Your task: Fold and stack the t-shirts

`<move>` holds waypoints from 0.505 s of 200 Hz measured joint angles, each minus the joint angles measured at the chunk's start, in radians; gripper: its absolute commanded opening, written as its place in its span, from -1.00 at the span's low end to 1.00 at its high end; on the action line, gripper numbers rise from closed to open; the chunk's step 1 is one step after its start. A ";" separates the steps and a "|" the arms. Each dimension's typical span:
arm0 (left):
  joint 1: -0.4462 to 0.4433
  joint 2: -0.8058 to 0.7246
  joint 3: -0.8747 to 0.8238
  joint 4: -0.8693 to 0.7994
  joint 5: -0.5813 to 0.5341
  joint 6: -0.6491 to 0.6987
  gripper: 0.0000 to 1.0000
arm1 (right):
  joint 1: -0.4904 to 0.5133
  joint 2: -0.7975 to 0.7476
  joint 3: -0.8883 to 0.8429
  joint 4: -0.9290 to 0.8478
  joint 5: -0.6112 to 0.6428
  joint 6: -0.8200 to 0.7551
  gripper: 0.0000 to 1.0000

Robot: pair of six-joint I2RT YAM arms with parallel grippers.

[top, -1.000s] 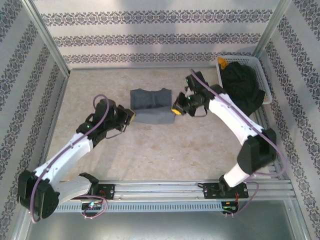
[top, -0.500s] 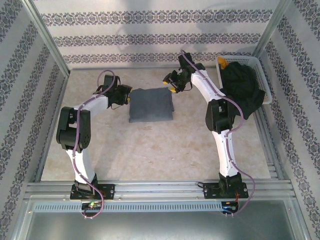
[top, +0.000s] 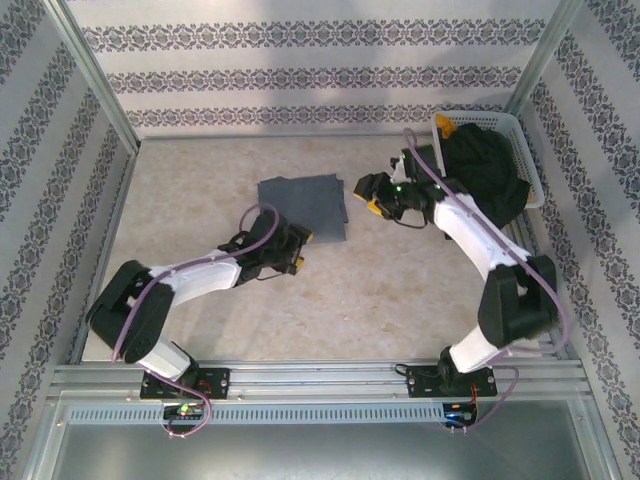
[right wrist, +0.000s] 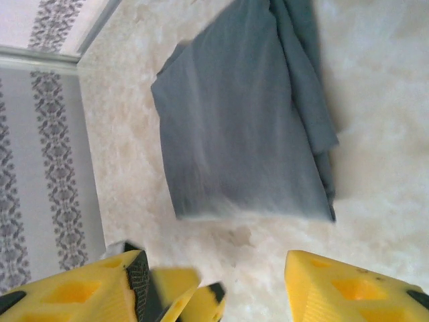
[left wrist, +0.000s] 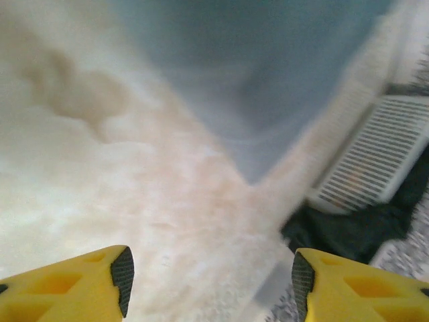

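- Folded slate-grey t-shirt [top: 303, 207] lies flat mid-table; black t-shirt [top: 485, 175] is bundled in the white basket [top: 480, 117]
- Spread and empty: left gripper [top: 297, 250], right gripper [top: 375, 200] (each near the folded one)
- Risk: a low sweeping finger could snag and unfold it

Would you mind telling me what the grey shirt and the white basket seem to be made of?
Grey shirt: soft matte cloth, likely knit, judging by its limp folds and layered edges. Basket: probably rigid white plastic with a smooth finish, given its moulded lattice wall.
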 measured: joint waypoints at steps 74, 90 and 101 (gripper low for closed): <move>-0.040 0.354 0.202 0.266 -0.130 -0.158 -0.09 | -0.006 -0.228 -0.230 0.086 -0.021 0.024 0.17; -0.038 0.406 0.219 0.280 -0.145 -0.177 -0.39 | -0.016 -0.252 -0.239 0.083 -0.021 0.023 0.16; -0.033 0.419 0.228 0.284 -0.151 -0.178 -0.70 | -0.024 -0.261 -0.240 0.079 -0.020 0.023 0.17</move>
